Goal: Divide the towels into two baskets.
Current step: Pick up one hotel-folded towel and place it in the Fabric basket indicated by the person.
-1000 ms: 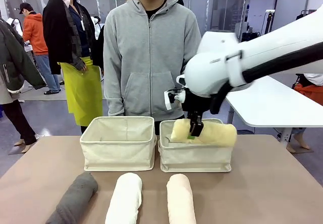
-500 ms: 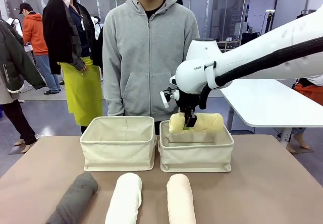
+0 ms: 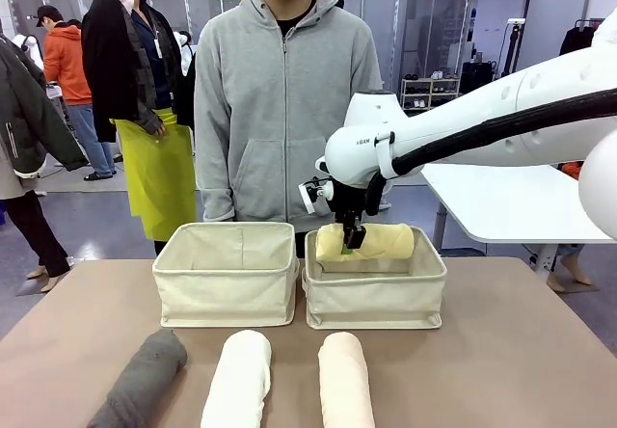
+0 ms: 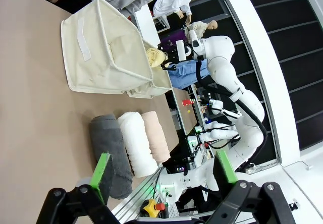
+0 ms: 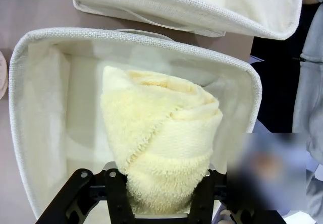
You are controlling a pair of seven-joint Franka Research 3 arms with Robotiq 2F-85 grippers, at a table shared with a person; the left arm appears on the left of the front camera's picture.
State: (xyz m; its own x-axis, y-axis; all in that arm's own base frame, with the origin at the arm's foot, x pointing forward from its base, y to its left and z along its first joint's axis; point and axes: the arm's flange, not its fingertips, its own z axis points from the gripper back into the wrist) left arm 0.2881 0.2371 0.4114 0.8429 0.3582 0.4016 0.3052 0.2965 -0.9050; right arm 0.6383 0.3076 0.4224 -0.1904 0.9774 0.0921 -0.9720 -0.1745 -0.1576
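Observation:
My right gripper [image 3: 354, 242] [image 5: 160, 196] is shut on the pale yellow towel [image 3: 369, 242] [image 5: 161, 143], holding it crosswise just inside the top of the right basket [image 3: 374, 298] [image 5: 30, 77]. The left basket [image 3: 226, 276] [image 5: 202, 7] stands beside it with nothing showing inside. Near the front edge lie the dark grey towel [image 3: 140, 380] [image 4: 111, 153], the white towel [image 3: 238, 378] [image 4: 135, 143] and the cream-peach towel [image 3: 344, 378] [image 4: 155, 135], side by side. My left gripper [image 4: 164, 176] hangs open above the table, well short of the grey towel.
A person in a grey hoodie [image 3: 284, 110] stands right behind the baskets. Other people stand at the back left, and a white table [image 3: 521, 197] is at the back right. Bare tabletop [image 3: 521, 351] lies right of the towels.
My right gripper has carried the yellow towel left and downward, from above the right basket's rim to partly inside it. The three towels at the front have not moved.

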